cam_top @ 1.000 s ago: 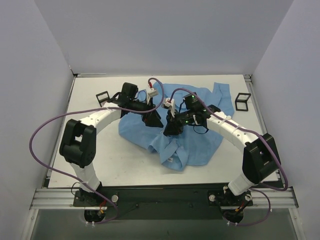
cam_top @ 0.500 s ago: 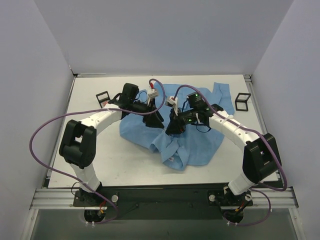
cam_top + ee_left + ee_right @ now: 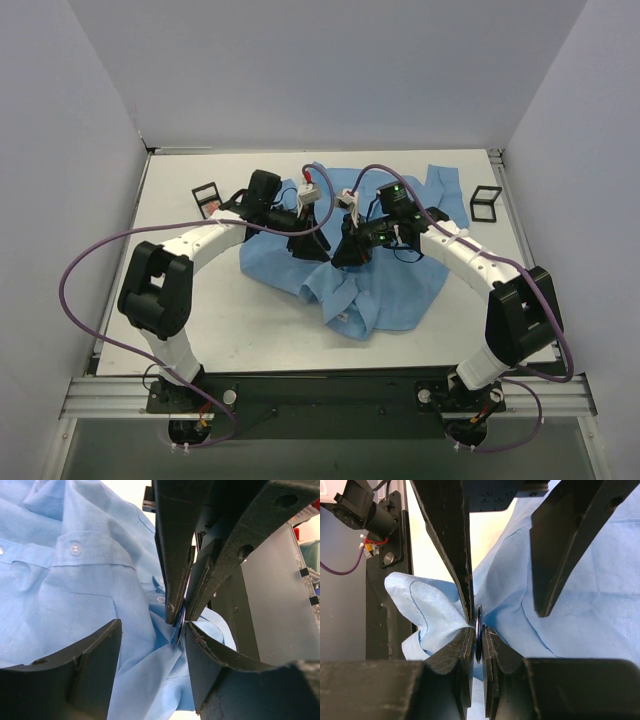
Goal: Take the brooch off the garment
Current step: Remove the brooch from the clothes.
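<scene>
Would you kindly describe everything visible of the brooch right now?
The brooch is a thin dark-blue disc, seen only edge-on, in a bunched fold of the light blue shirt. The right hand pinches it flat between both fingers. The left hand is open around it, one finger close beside it.

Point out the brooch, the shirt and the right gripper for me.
brooch [image 3: 479,617], right wrist view, thin dark edge of the disc above the fingers.
shirt [image 3: 400,295], top external view, bare cloth on its near right part.
right gripper [image 3: 182,619], left wrist view, midway between its closed fingertips.
</scene>
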### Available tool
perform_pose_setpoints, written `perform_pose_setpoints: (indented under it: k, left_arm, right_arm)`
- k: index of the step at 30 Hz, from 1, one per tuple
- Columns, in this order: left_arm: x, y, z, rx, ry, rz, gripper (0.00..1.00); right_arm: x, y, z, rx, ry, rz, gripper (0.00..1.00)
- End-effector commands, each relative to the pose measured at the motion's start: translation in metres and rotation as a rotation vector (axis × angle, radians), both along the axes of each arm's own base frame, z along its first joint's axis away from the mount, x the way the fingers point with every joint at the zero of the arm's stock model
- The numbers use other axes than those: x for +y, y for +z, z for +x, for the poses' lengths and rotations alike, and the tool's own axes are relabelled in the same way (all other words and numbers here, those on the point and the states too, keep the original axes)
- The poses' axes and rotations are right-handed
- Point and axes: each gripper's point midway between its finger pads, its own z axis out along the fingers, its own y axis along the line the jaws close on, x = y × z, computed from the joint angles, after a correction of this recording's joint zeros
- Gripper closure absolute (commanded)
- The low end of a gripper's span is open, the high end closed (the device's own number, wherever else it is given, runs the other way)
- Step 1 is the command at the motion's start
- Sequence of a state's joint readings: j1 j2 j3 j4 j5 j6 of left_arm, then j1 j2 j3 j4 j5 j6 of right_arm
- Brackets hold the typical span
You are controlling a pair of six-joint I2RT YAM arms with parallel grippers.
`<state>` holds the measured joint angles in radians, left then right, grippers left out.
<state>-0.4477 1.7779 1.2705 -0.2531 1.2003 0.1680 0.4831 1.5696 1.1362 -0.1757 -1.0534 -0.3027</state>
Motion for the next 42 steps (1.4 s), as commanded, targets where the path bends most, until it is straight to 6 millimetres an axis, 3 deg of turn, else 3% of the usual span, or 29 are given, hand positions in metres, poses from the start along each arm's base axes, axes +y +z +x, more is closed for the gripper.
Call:
perform_pose_setpoints:
  k: [1, 6, 7, 12, 14, 16, 24, 27, 31, 34, 38, 42]
  left_arm:
    - [-0.002, 0.018, -0.007, -0.089, -0.025, -0.015, 0.40]
    - [-0.003, 0.015, -0.011, -0.096, -0.039, -0.010, 0.47]
    - [-0.003, 0.014, -0.012, -0.096, -0.039, -0.007, 0.56]
    - [-0.006, 0.015, -0.016, -0.111, -0.062, -0.008, 0.72]
    - [-0.007, 0.013, -0.021, -0.112, -0.076, 0.002, 0.93]
    - [-0.009, 0.013, -0.024, -0.117, -0.088, 0.002, 1.00]
    - [-0.011, 0.020, -0.033, -0.103, -0.116, -0.021, 1.00]
    - [-0.011, 0.024, -0.031, -0.092, -0.100, -0.032, 1.00]
    - [-0.008, 0.030, -0.024, -0.101, -0.059, -0.052, 1.00]
    - [-0.007, 0.036, -0.017, -0.128, -0.030, -0.074, 1.00]
    - [-0.005, 0.039, -0.014, -0.104, -0.006, -0.090, 1.00]
    - [-0.004, 0.046, -0.010, -0.092, 0.017, -0.124, 1.00]
  right_arm:
    - [0.005, 0.017, -0.005, -0.004, 0.043, 0.077, 0.97]
    - [0.005, 0.018, -0.005, -0.003, 0.043, 0.080, 0.97]
    - [0.005, 0.018, -0.005, -0.003, 0.044, 0.081, 0.97]
    - [0.006, 0.020, -0.004, -0.004, 0.041, 0.084, 0.97]
    - [0.006, 0.019, -0.004, -0.002, 0.041, 0.084, 0.97]
    - [0.005, 0.018, -0.004, -0.003, 0.040, 0.081, 0.97]
    - [0.002, 0.015, 0.003, -0.021, 0.014, 0.061, 0.94]
    - [-0.005, 0.015, 0.012, -0.040, -0.020, 0.048, 0.80]
    - [-0.020, 0.022, 0.019, -0.074, -0.052, 0.037, 0.55]
    - [-0.030, 0.028, 0.020, -0.104, -0.062, 0.031, 0.43]
    - [-0.038, 0.033, 0.019, -0.130, -0.055, 0.027, 0.39]
    - [-0.038, 0.033, 0.013, -0.132, -0.021, 0.042, 0.42]
